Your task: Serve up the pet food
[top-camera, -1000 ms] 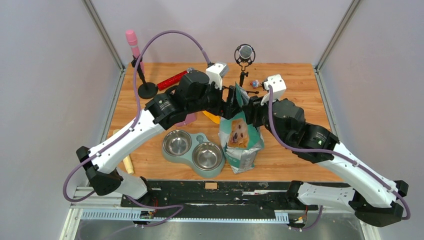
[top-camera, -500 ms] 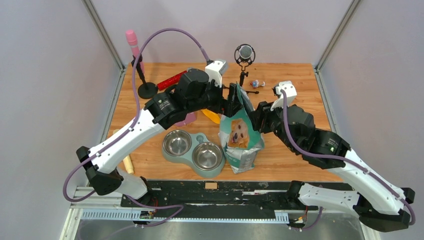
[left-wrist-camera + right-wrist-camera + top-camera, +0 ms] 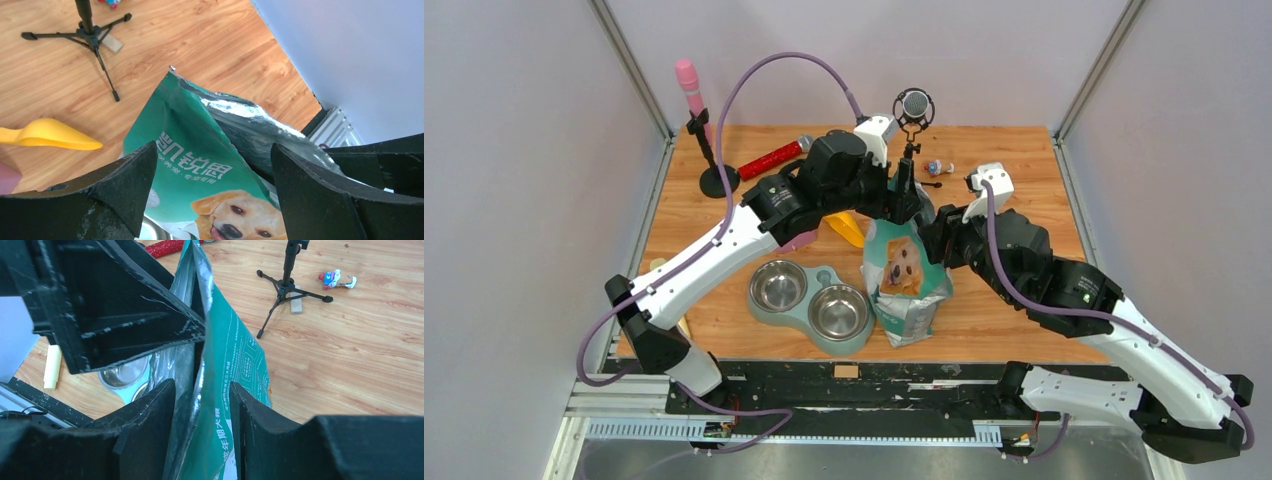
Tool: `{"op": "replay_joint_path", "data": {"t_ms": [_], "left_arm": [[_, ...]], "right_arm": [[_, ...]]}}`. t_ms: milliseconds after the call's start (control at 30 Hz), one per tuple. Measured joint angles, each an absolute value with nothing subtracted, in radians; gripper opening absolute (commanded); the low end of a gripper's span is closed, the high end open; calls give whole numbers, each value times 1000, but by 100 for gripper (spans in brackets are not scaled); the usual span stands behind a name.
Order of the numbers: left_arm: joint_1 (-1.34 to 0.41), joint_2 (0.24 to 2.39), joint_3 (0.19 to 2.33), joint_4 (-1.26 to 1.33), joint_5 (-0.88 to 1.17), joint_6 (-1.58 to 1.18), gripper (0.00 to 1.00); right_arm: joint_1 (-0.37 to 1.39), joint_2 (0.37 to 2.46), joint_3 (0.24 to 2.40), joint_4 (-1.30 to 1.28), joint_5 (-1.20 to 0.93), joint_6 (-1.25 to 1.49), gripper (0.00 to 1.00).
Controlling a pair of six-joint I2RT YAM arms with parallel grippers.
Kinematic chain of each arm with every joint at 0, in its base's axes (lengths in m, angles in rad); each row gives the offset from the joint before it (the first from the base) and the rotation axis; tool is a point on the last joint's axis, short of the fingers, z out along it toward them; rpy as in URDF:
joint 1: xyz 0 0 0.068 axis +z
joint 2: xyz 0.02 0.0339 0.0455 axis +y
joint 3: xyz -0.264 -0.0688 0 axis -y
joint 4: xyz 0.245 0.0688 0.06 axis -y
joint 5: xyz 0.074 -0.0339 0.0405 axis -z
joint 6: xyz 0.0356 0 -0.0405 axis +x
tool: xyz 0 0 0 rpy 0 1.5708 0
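1. Teal-and-silver bag point(image 3: 908, 285) printed with a golden dog: upright, top torn open. Both my wrist views show the crumpled silver lining inside its mouth. Only my right wrist view shows its side panel running between two fingers. The pet food is hidden inside the bag in every view.

2. Left gripper point(image 3: 212, 149): fingers spread wide over the bag's mouth, holding nothing. From the right wrist I see one of its fingers point(image 3: 125, 315) reaching the bag's top edge.

3. Right gripper point(image 3: 202, 386): part open around the bag's upper right wall, not yet pinching it.

4. Teal twin feeder with two steel bowls point(image 3: 812, 300): just left of the bag, whole only from above.

5. Yellow plastic scoop point(image 3: 50, 135): beyond and left of the bag, half under the left arm from above.

6. Black tripod microphone point(image 3: 913, 108) and small toy figure point(image 3: 938, 167): beyond the bag, apart from it.

7. Room: I have bare wood right of the bag, and the table's near edge is close in front of it.

8. Change since half a second ago: the left arm has swung rightward, so its wrist is now over the bag's top, and the red glitter microphone point(image 3: 769, 160) is more exposed. The right arm and bag are unmoved.
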State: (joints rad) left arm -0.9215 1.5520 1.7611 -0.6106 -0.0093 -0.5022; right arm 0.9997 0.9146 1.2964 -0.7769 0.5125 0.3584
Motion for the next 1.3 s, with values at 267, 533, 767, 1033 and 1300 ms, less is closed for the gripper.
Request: {"op": "replay_joint_path", "data": {"t_ms": [267, 533, 767, 1033, 1300], "left_arm": [[-921, 1573, 1761, -625, 39, -522, 11], [-923, 1573, 1761, -637, 76, -521, 0], [-924, 1562, 1777, -687, 39, -492, 0], [-930, 1545, 1821, -768, -24, -423, 0], [-942, 1701, 2035, -840, -22, -342, 0]], "right_arm": [[1000, 935, 1296, -776, 545, 359, 45], [981, 1002, 1298, -764, 616, 358, 46], [887, 1053, 1324, -768, 562, 367, 0], [805, 1087, 1409, -847, 705, 338, 0], [671, 1114, 1464, -861, 701, 179, 0]]}}
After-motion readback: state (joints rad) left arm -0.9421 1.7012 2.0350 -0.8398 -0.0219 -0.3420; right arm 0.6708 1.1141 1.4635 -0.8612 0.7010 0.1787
